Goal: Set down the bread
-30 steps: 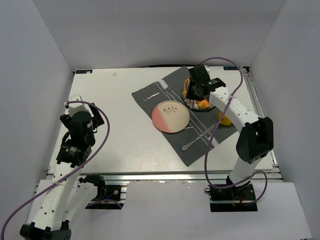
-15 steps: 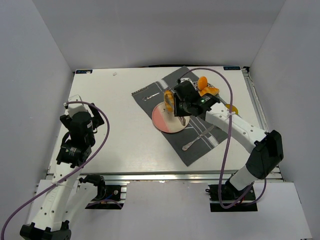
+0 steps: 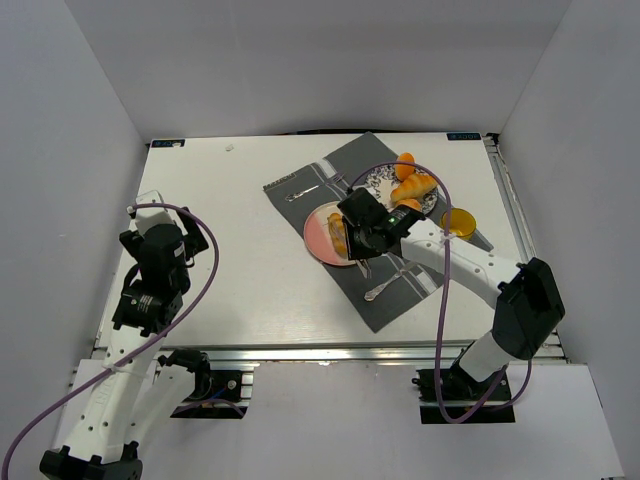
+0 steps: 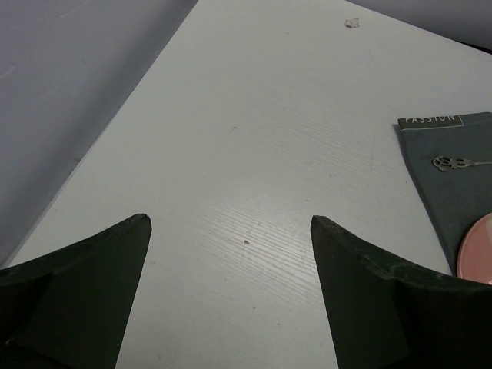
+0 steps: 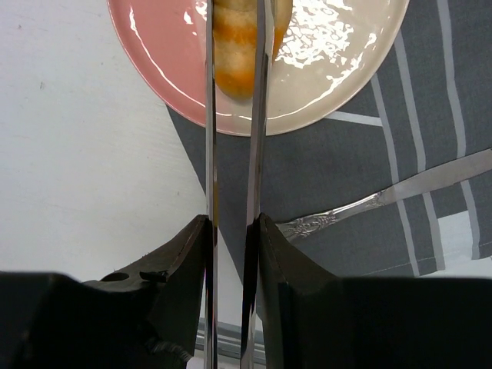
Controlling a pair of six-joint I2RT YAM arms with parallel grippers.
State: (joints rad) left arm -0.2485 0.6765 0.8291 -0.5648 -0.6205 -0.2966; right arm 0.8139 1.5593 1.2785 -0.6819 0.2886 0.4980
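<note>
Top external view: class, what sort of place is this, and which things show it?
Probably a robot lab bench staged as a dining place setting: a left arm and right arm mounted at a white table, a grey placemat with a knife and a fork, a pink plate, a dish of rolls.

Look at the plate (image 5: 330, 69), glossy and glazed, throwing back the light, and the bread (image 5: 233, 54) has a satin sheen. The placemat (image 5: 307, 169) is matt cloth, the cutlery handle (image 5: 415, 184) polished metal, the table (image 5: 77, 154) matt and faintly wood-grained.

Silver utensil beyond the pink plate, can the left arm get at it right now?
Probably yes: only bare table lies between the open left hand and the utensil, though the right hand hangs close by over the pink plate.
</note>
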